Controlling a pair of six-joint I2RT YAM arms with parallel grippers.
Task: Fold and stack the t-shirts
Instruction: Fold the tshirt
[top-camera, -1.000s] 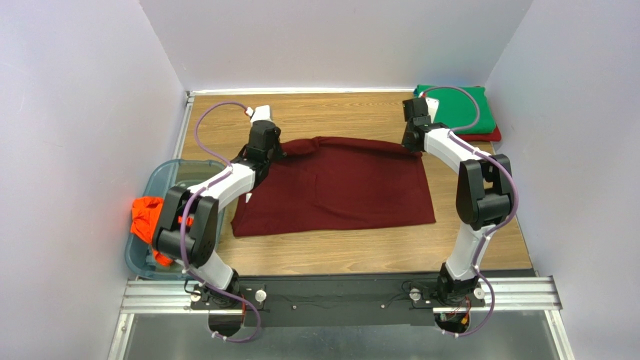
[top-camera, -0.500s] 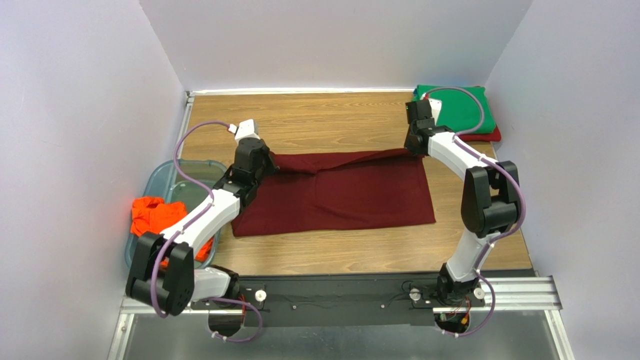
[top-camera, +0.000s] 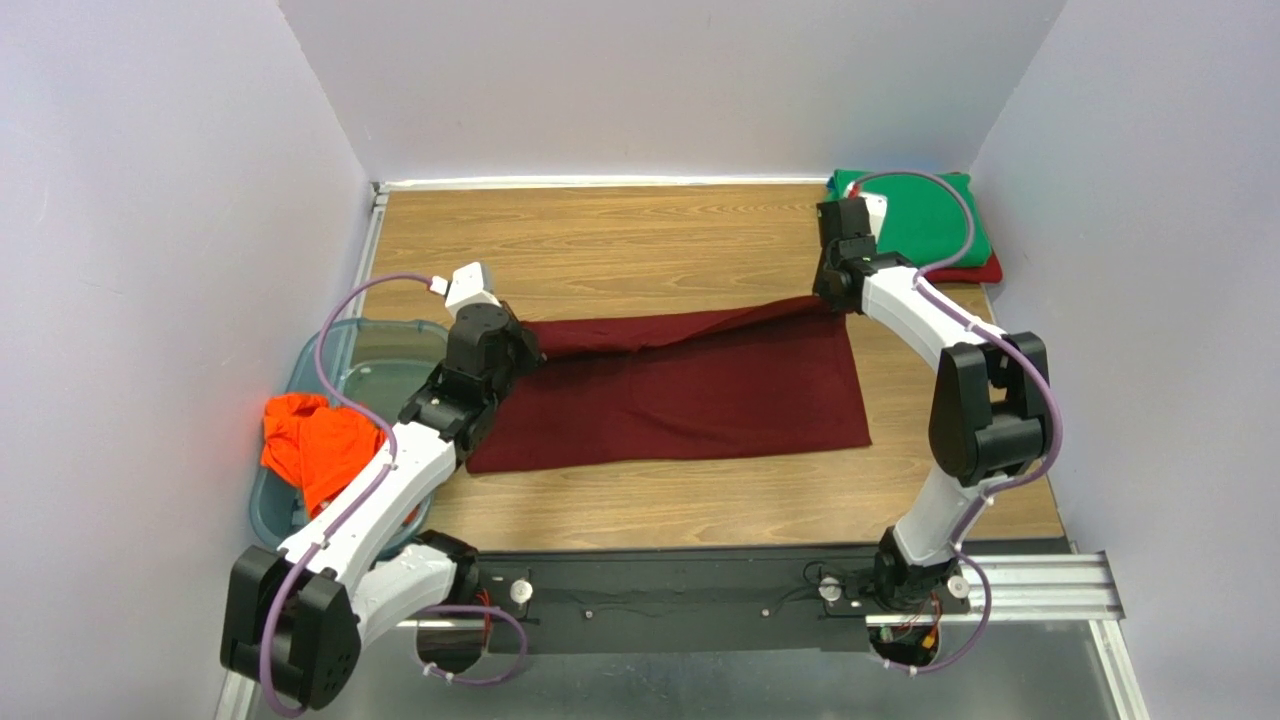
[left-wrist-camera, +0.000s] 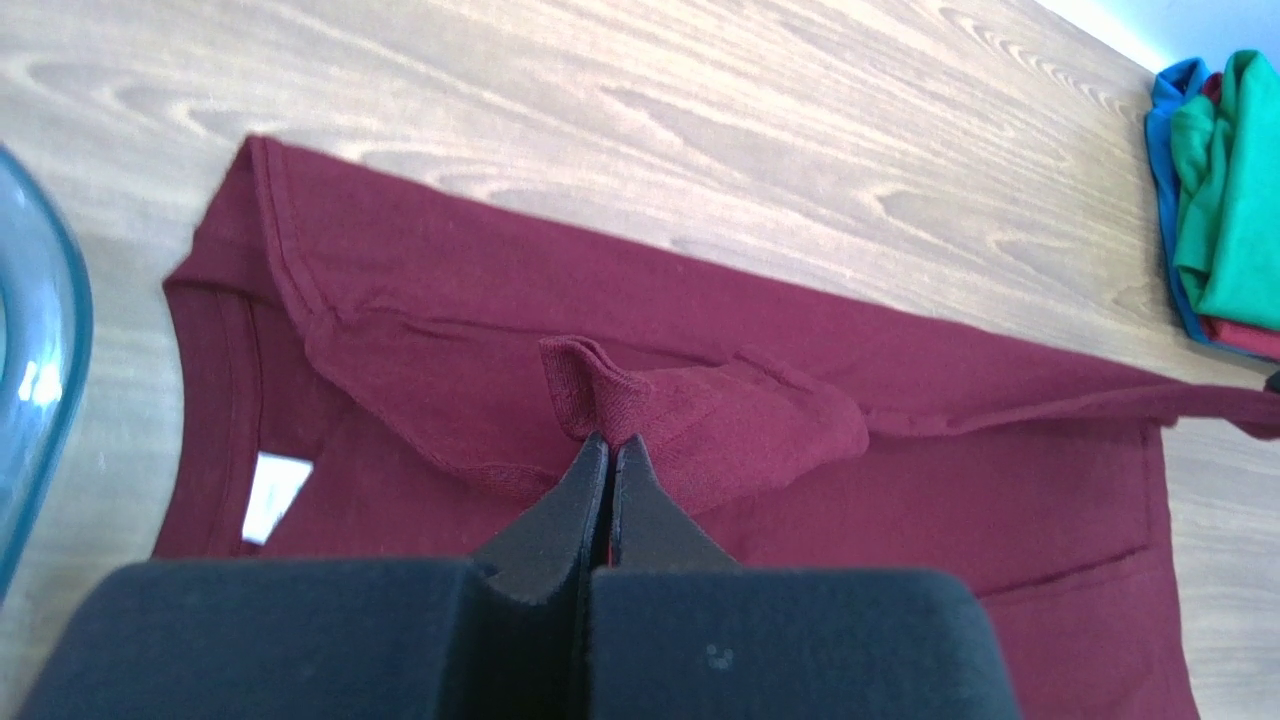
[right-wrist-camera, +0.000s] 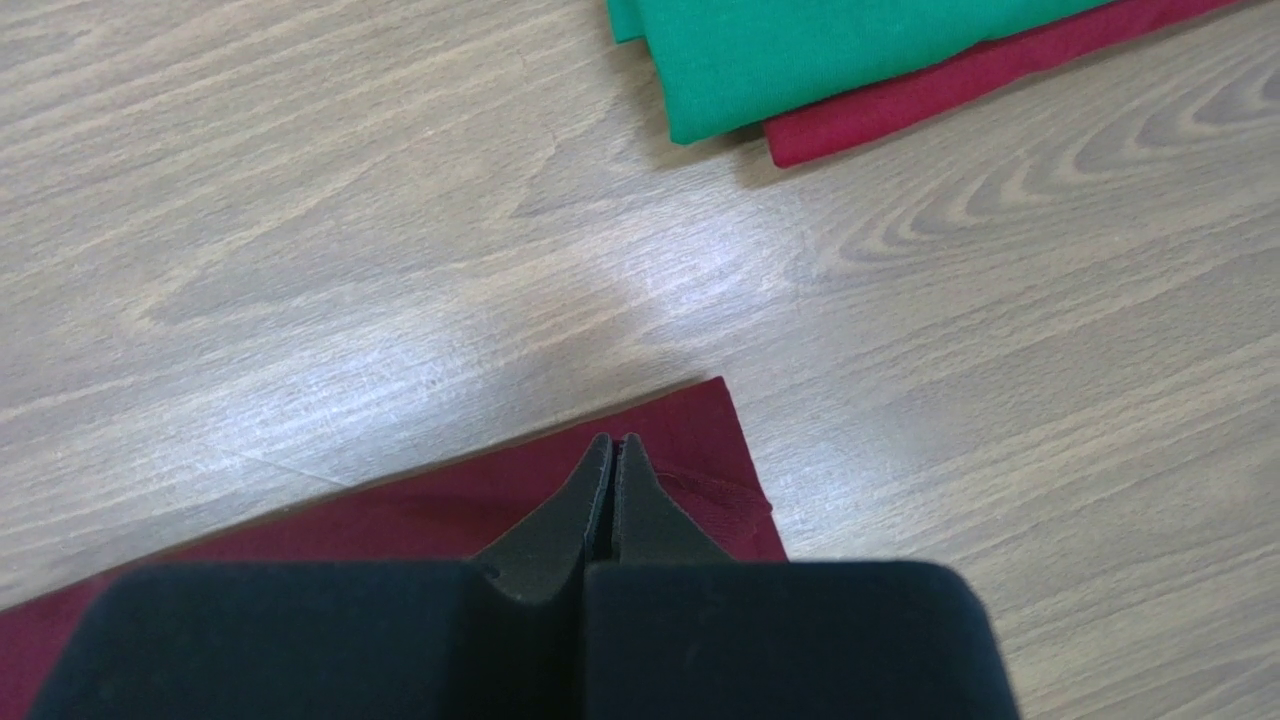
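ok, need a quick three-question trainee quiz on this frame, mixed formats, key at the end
1. True or false: the left gripper and the right gripper are both shut on the dark maroon cloth t-shirt.
2. The folded green cloth t-shirt lies: A) on a folded red cloth t-shirt at the far right corner of the wooden table; B) under the maroon t-shirt; C) in the left gripper.
3. What holds the crumpled bright orange cloth t-shirt?

Key: 1 true; 2 A; 3 the clear blue-tinted plastic bin at the table's left edge.
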